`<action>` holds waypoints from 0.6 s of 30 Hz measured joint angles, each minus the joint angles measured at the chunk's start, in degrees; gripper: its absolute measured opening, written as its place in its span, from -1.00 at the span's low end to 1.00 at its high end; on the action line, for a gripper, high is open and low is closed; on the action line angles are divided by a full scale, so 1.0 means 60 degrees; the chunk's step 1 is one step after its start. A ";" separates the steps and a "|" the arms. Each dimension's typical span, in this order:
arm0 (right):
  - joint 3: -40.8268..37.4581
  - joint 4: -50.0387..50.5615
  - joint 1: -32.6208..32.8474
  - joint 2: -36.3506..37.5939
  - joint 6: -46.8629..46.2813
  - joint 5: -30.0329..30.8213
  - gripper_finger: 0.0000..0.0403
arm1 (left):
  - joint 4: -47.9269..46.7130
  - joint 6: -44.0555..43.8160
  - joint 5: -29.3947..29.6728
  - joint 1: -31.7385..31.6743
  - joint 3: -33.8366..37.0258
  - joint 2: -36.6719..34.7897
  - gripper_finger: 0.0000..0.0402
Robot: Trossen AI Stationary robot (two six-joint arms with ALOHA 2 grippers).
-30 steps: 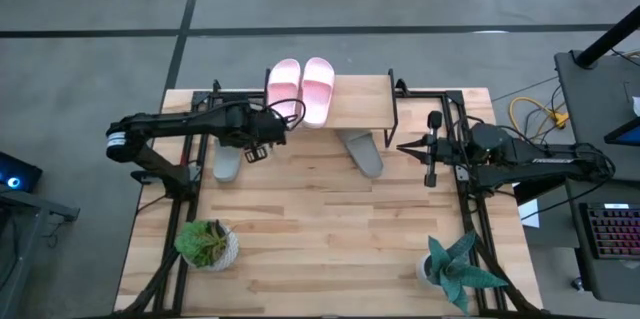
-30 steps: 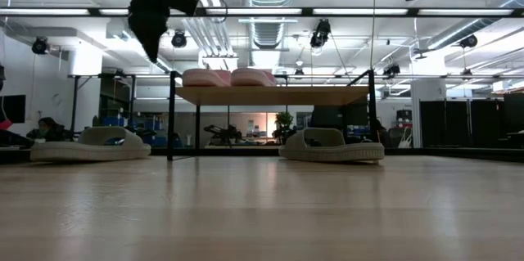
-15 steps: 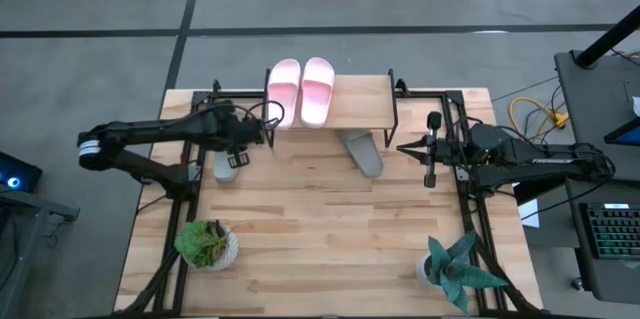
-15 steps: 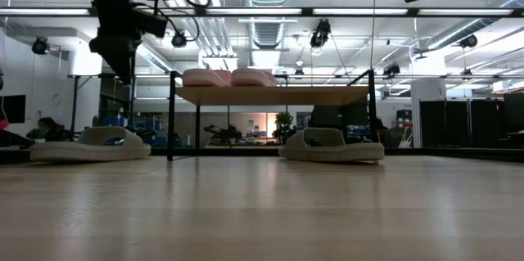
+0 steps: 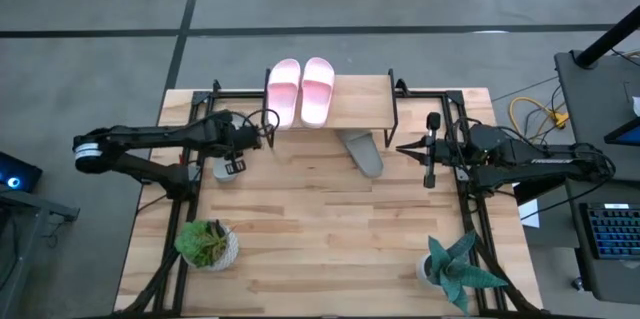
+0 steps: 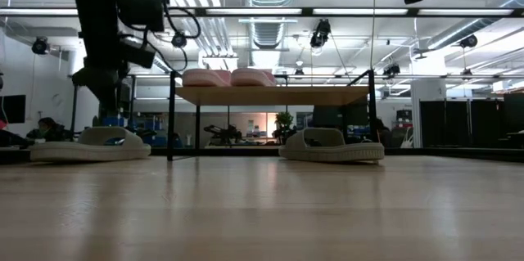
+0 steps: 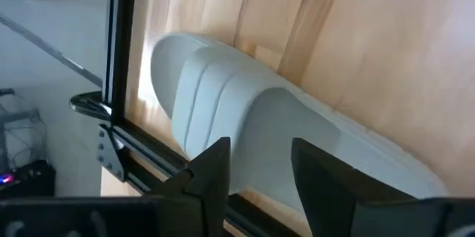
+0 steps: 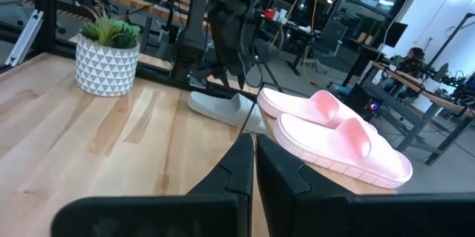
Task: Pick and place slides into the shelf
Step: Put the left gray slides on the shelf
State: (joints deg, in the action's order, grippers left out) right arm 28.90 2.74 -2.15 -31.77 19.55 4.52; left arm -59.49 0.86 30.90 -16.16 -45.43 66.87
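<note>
The left claw point(image 5: 233, 152) hangs over the grey slide point(image 7: 282, 148) at the bench's point(image 5: 320, 229) left edge, fingers point(image 7: 211, 174) parted and empty, one to each side of the strap. To do this well, I'd say it should drop straight down and pinch the strap at its crown. Both pink slides point(image 5: 301, 89) already sit on the shelf point(image 5: 360, 104); the second grey slide point(image 5: 364, 153) lies half under its front edge. The right claw point(image 5: 431, 149) waits by the bench's right side, fingers together. From above, the left arm covers most of its slide, and the heel is partly hidden in the wrist view.
</note>
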 joint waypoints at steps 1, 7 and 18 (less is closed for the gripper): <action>-0.0014 -0.0002 0.0000 -0.0007 0.0000 0.0000 -0.96 | -0.0007 0.0002 0.0188 0.0000 0.0091 0.0054 -0.32; -0.0040 0.0006 0.0000 -0.0057 0.0066 0.0002 -0.96 | 0.0194 0.0249 0.0987 -0.0003 0.0196 0.0578 0.00; -0.0047 0.0002 0.0000 -0.0159 0.0109 0.0002 -0.96 | 0.0684 0.0348 0.1431 -0.0520 0.0545 0.1891 0.22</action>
State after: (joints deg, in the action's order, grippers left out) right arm 28.62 2.75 -2.15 -32.72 20.21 4.54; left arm -55.39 2.95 39.48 -19.28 -42.16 78.22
